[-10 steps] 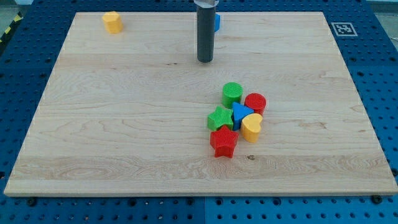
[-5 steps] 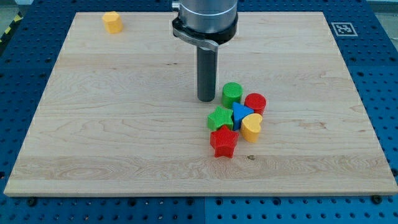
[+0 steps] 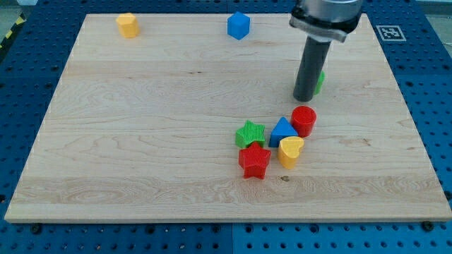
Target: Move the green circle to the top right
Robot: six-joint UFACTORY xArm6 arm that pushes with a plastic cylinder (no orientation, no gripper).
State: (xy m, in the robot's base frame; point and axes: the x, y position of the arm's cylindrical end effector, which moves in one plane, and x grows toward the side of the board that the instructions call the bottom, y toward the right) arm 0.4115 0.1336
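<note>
- My tip [image 3: 305, 98] rests on the wooden bench [image 3: 141, 141] in the view's right half, above the cluster of blocks and just above the red cylinder [image 3: 304, 120]
- The green circle [image 3: 320, 81] sits directly behind the rod, only a sliver of it showing at the rod's right edge; whether the tip touches it cannot be told
- The green circle lies right of centre in the upper half of the board, well apart from the top right corner
- The arm carries no hand, only the straight dark rod, so there is nothing to be wide, narrow or holding
- Below the tip, the red cylinder stands just beside a blue triangle [image 3: 282, 130], with a yellow heart [image 3: 290, 150] beneath them
- A green star-like block [image 3: 250, 133] sits at the cluster's left, and a red star-like block [image 3: 254, 161] lies just below it, at the cluster's bottom
- A blue block [image 3: 239, 25], angular in outline, stands alone near the view's top edge, left of the rod
- A yellow block [image 3: 128, 24] sits near the view's top left corner, well apart from everything else
- A printed marker tag [image 3: 389, 32] is fixed off the board's top right corner
</note>
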